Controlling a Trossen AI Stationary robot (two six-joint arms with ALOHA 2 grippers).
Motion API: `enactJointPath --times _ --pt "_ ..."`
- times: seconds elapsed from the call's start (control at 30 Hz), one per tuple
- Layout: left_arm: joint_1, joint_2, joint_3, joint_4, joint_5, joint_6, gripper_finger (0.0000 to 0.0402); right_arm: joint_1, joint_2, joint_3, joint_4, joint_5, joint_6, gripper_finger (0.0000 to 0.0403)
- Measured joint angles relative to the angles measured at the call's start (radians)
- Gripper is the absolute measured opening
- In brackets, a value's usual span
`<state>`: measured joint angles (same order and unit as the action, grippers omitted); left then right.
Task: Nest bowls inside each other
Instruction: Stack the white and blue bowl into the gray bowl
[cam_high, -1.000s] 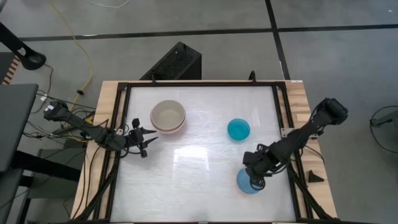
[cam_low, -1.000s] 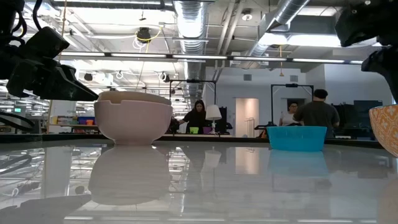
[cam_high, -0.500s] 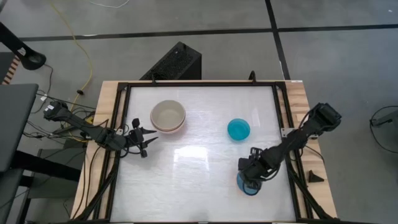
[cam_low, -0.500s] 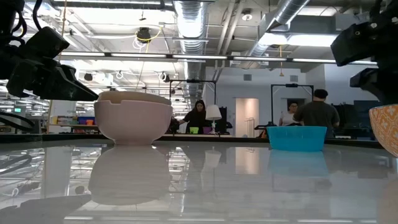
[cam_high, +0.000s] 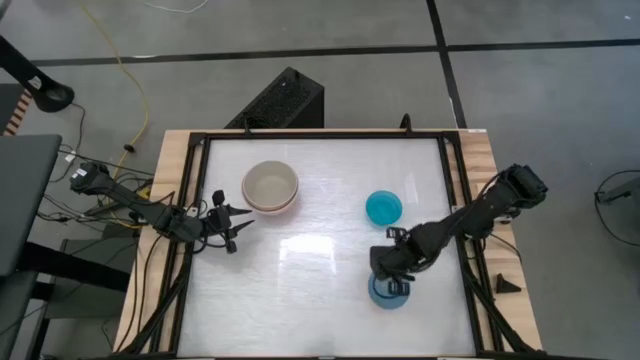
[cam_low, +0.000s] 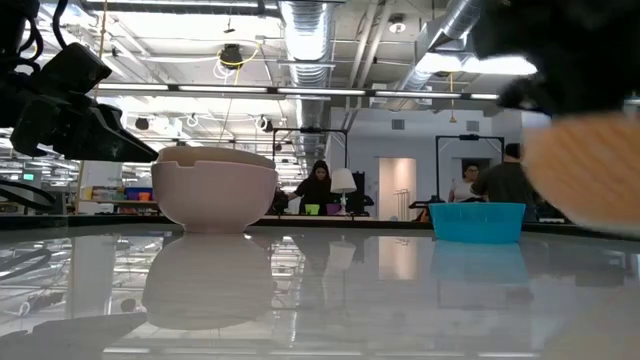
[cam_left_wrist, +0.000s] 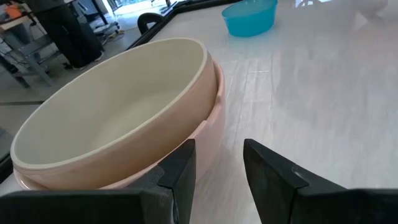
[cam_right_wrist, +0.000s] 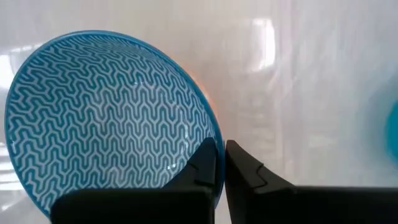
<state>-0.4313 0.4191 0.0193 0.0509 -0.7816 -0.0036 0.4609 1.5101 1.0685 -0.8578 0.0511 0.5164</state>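
Observation:
A light blue bowl (cam_right_wrist: 106, 118) with a zigzag pattern inside is at the near right of the table (cam_high: 330, 300). My right gripper (cam_right_wrist: 221, 149) is shut on its rim. In the low view the bowl (cam_low: 585, 170) shows blurred, with an orange-beige outside. A small teal bowl (cam_high: 384, 208) rests on its base right of centre. A cream bowl (cam_left_wrist: 106, 118) is nested in a salmon-pink bowl (cam_left_wrist: 208, 124) at the far left. My left gripper (cam_left_wrist: 217, 146) stands open beside that pair, touching nothing. My right gripper pinches the light blue bowl's rim (cam_right_wrist: 214, 138) between its two fingers, one finger (cam_right_wrist: 202, 163) inside the bowl and one (cam_right_wrist: 244, 167) outside. The fingers come steeply from above, on the bowl's far side. Whether the bowl is clear of the table I cannot tell.
Bare white tabletop lies between the nested pair and the blue bowl. A black frame (cam_high: 455, 180) borders the table. People stand in the room beyond the table's far edge (cam_low: 510, 180).
My right gripper has gone toward the table's left edge and has rolled at the wrist. The light blue bowl has moved with it, leftward from the near right corner. My left gripper and the other bowls have kept still.

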Motion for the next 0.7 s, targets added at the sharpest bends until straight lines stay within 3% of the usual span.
enactJointPath --times 0.43,0.7 --pt "0.0 0.0 0.0 0.0 0.0 0.0 0.0125 -0.244 0.0 0.283 0.103 0.0 -0.415 0.0038" --pt "0.0 0.0 0.0 0.0 0.0 0.0 0.0125 -0.461 0.094 0.42 0.185 -0.023 -0.423 0.0038"
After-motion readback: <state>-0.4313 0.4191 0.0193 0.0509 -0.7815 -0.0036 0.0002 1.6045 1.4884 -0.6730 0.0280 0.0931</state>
